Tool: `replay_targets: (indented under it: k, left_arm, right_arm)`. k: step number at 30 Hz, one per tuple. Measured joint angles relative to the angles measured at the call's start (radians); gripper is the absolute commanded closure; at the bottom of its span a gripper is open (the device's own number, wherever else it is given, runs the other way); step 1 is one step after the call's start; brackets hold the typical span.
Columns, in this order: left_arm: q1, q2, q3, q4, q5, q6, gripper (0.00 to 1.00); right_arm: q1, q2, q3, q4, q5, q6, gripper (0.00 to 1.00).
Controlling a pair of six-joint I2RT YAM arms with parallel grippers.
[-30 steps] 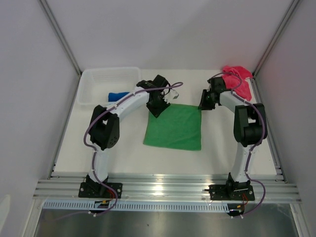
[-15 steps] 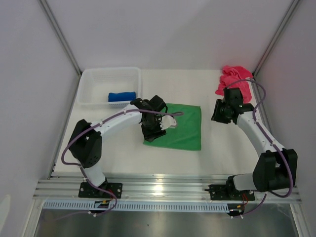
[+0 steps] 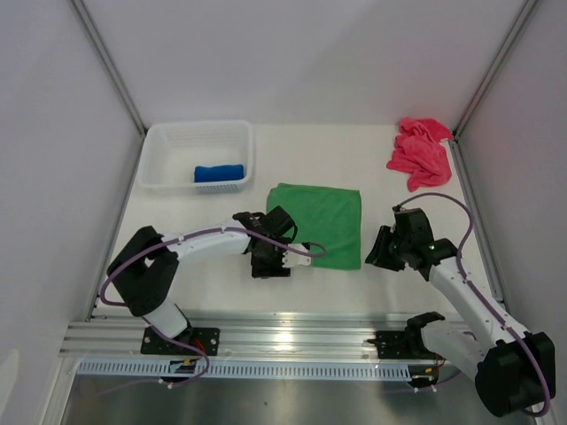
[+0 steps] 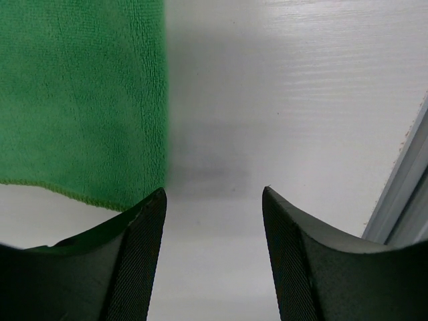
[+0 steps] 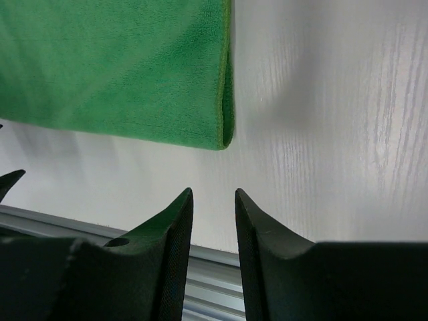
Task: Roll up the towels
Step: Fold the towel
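Since a second ago, both arms have come back from the far edge of the green towel [image 3: 323, 221] to its near edge. The left arm [image 3: 199, 239] is now low at the near left corner. The left jaws are released and wide, with only bare table [image 4: 287, 100] between them and the towel's hem just beside the left finger. The right arm [image 3: 465, 288] stands just right of the near right corner. The right jaws are also released, with a narrow gap and nothing in it.

The green towel lies flat in the middle of the white table. The blue towel [image 3: 219, 173] lies rolled in the white basket [image 3: 199, 129] at the far left. The pink towel [image 3: 419, 150] lies crumpled in the far right corner, and the arm no longer hides it.

Plain white walls close both sides, and a metal rail [image 3: 301, 335] runs along the near edge, near both jaws. You have open table to the left and right of the green towel.
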Motion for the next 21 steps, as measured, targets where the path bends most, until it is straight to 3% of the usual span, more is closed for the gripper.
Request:
replay_targets:
  k: [7, 14, 21]
  left_arm:
    - [-0.009, -0.01, -0.049, 0.095, -0.045, 0.063, 0.39]
    - [0.003, -0.006, -0.056, 0.129, -0.076, 0.1, 0.39]
    - [0.027, -0.002, -0.064, 0.154, -0.082, 0.127, 0.42]
  right_arm:
    - [0.0, 0.088, 0.072, 0.015, -0.047, -0.14, 0.63]
    - [0.0, 0.133, 0.216, 0.103, -0.128, -0.451, 0.61]
    - [0.0, 0.192, 0.214, 0.129, -0.255, -0.703, 0.61]
